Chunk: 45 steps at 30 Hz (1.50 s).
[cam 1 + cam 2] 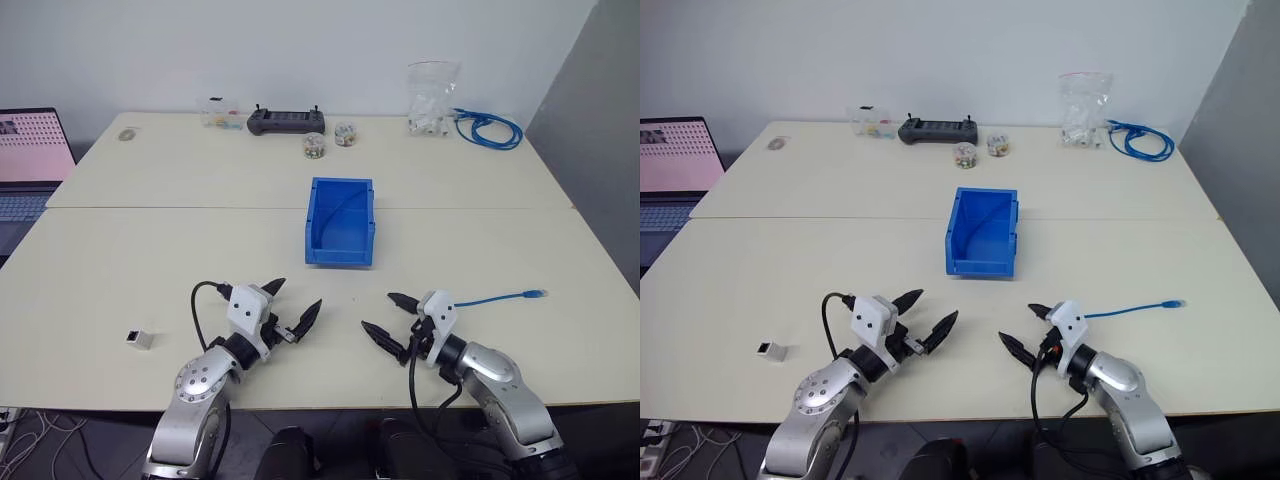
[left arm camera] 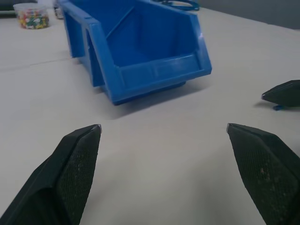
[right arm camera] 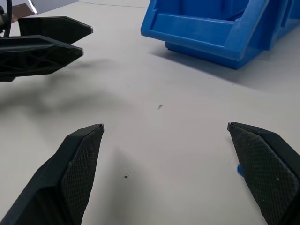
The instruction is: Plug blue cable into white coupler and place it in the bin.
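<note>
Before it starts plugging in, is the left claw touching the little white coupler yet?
Apart. In the left eye view the left claw is open, and bare table lies between it and the white coupler.

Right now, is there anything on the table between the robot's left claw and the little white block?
No. In the left eye view, the table is bare between the open left gripper and the white coupler.

Blue cable [image 1: 500, 297] end behind right arm

Bare table [image 1: 150, 260] around bin [image 1: 341, 222]
</note>
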Tool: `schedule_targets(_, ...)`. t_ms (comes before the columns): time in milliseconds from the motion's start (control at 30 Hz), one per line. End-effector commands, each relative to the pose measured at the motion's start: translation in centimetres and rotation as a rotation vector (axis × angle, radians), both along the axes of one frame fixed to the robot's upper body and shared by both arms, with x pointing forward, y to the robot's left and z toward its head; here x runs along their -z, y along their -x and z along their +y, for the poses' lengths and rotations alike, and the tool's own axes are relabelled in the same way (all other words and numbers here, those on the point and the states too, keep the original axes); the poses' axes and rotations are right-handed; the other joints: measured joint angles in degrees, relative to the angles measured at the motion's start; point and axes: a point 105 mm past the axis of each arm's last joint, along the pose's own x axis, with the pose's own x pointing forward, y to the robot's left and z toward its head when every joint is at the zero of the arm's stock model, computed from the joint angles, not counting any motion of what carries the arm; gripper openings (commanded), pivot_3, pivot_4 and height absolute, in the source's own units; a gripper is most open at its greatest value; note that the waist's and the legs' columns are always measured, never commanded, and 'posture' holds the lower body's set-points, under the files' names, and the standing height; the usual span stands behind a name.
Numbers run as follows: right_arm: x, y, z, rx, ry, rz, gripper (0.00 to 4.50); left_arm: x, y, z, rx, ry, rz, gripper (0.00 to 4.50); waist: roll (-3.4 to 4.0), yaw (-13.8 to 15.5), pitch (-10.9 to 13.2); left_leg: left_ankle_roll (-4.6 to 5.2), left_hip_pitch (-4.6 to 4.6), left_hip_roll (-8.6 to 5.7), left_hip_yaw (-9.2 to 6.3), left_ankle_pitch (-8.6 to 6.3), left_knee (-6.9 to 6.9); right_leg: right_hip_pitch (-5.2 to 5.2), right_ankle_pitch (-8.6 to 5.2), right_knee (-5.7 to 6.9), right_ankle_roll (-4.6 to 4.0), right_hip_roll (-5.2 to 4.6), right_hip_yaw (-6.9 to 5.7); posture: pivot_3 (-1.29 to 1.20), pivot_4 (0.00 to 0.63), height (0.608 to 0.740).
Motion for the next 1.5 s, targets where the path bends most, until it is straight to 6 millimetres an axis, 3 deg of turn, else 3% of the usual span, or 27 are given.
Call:
schedule_targets(33,-3.1,-0.3,-1.8,0.124,-0.011,-0.133,4.48,-2.0,0.7,-1.9,0.186,-0.044,-0.075,4.50,0.01,0.0,0.0,0.00,0.00,0.00,0.00,0.00,0.00,0.00,0.00,-0.01,0.00,0.00,0.01,0.00,0.150,0.740)
schedule_targets(200,-4.4,-0.4,-5.6,0.407,-0.020,-0.130,4.48,-2.6,1.0,-3.3,0.384,-0.118,-0.093,4.50,0.02,0.2,0.0,-0.01,-0.02,0.00,0.05,0.00,0.00,-0.03,0.00,0.00,0.00,0.00,0.05,0.00,0.150,0.740)
schedule_targets(333,-4.6,0.3,-10.0,0.737,0.046,-0.093,4.48,-3.2,0.1,-4.7,0.484,-0.136,-0.120,4.50,0.04,0.5,0.0,-0.01,-0.05,0.00,0.07,0.00,-0.01,-0.08,0.00,0.01,0.01,0.00,0.07,0.00,0.150,0.740)
schedule_targets(467,-3.9,0.9,-12.6,0.982,0.091,0.029,4.48,-3.0,-0.2,-5.7,0.545,-0.143,-0.124,4.50,0.05,0.3,0.0,-0.02,-0.16,0.00,0.26,0.01,-0.01,-0.37,0.00,0.14,0.01,0.00,0.24,0.00,0.150,0.740)
schedule_targets(733,-3.2,-0.2,-12.6,1.118,0.020,0.231,4.48,-2.6,-0.6,-6.1,0.603,-0.164,-0.134,4.50,0.06,-0.1,0.0,-0.02,-0.18,0.04,0.27,0.01,-0.02,-0.48,0.00,0.29,0.00,0.05,0.27,0.00,0.150,0.740)
schedule_targets(900,-2.3,-2.0,-13.3,1.214,-0.059,0.334,4.48,-2.4,-0.7,-6.3,0.617,-0.176,-0.145,4.50,0.07,-0.2,0.0,-0.01,-0.22,0.02,0.30,0.01,-0.02,-0.49,0.00,0.26,0.00,0.05,0.27,0.00,0.150,0.740)
schedule_targets(1067,-1.1,-2.4,-14.6,1.363,-0.022,0.411,4.48,-2.2,-0.6,-6.4,0.620,-0.180,-0.153,4.50,0.07,-0.2,0.0,0.00,-0.22,0.01,0.30,0.01,-0.03,-0.49,0.00,0.27,0.00,0.05,0.27,0.00,0.150,0.740)
schedule_targets(1267,-0.5,-3.2,-14.1,1.404,-0.056,0.467,4.48,-2.3,-0.5,-6.8,0.622,-0.184,-0.163,4.50,0.05,-0.2,0.0,0.00,-0.22,0.00,0.32,0.01,-0.01,-0.48,0.00,0.27,0.00,0.05,0.28,0.00,0.150,0.740)
schedule_targets(1500,-0.2,-2.9,-14.8,1.513,-0.149,0.516,2.63,-2.7,-0.6,-6.7,0.623,-0.188,-0.166,4.50,0.00,-0.2,-0.1,0.01,-0.22,0.01,0.30,0.01,-0.02,-0.47,0.01,0.27,0.00,0.05,0.26,0.00,0.150,0.740)
